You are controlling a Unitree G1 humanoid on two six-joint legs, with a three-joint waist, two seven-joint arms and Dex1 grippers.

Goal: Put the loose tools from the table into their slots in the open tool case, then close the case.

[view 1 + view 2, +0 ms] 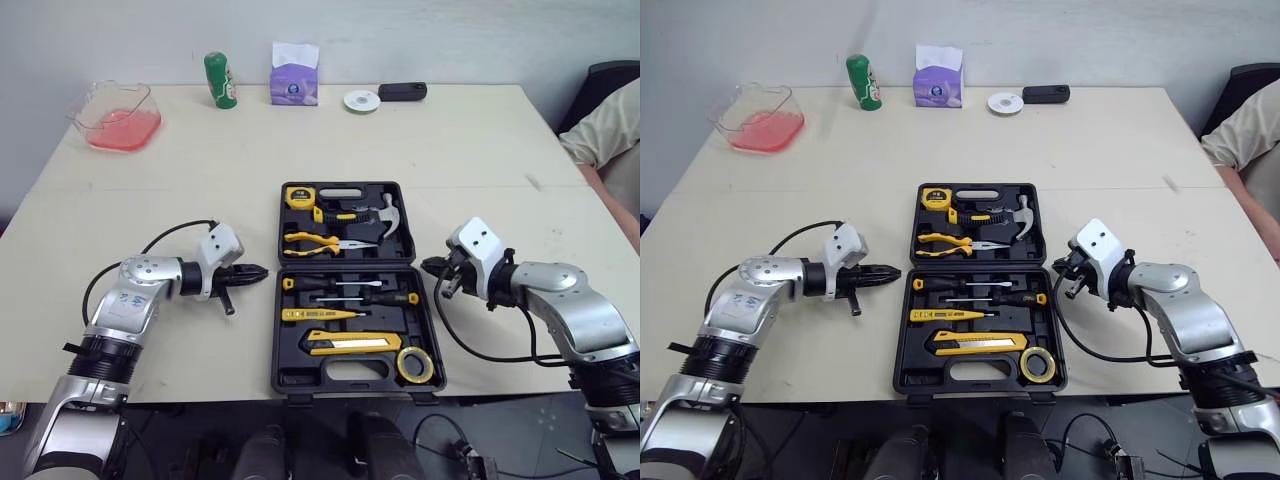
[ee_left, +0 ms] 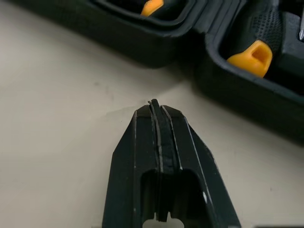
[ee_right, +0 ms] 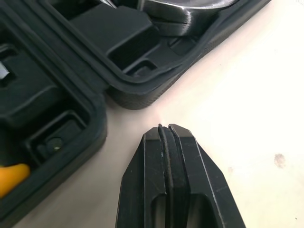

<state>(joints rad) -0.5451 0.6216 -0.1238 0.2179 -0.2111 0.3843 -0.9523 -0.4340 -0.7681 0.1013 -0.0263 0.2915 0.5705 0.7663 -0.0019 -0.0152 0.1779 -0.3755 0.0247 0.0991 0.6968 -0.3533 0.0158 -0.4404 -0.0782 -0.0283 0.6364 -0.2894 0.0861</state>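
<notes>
1. Head views: the tool case (image 1: 300, 378) lies open and flat on the table (image 1: 200, 180); its far half holds a tape measure (image 1: 299, 196), hammer (image 1: 385, 215) and pliers (image 1: 315, 242); its near half holds screwdrivers (image 1: 345, 297), a knife (image 1: 350, 345) and a roll of tape (image 1: 415, 364); I can make out no loose tool beside the case.
2. Same views: the left gripper (image 1: 255, 270) hangs just beside the case's left side, level with the hinge, tips pointing at it; the right gripper (image 1: 432, 266) sits likewise just beside the case's right side.
3. Left wrist view: the left gripper (image 2: 156, 107) has its fingers pressed together with nothing between them; the case wall lies just ahead of the tips, apart from them; a yellow handle end (image 2: 251, 57) shows inside.
4. Right wrist view: the right gripper (image 3: 165, 130) is likewise closed and empty; the case's corner at the hinge gap lies just ahead, not touching.
5. Assessment: stowing appears complete and closing remains; the hinge's long axis runs left to right, from one gripper to the other; both arms are about equally near, one at each end; the coming move likely calls for getting under one half's outer edge and folding it across that axis onto the other.
</notes>
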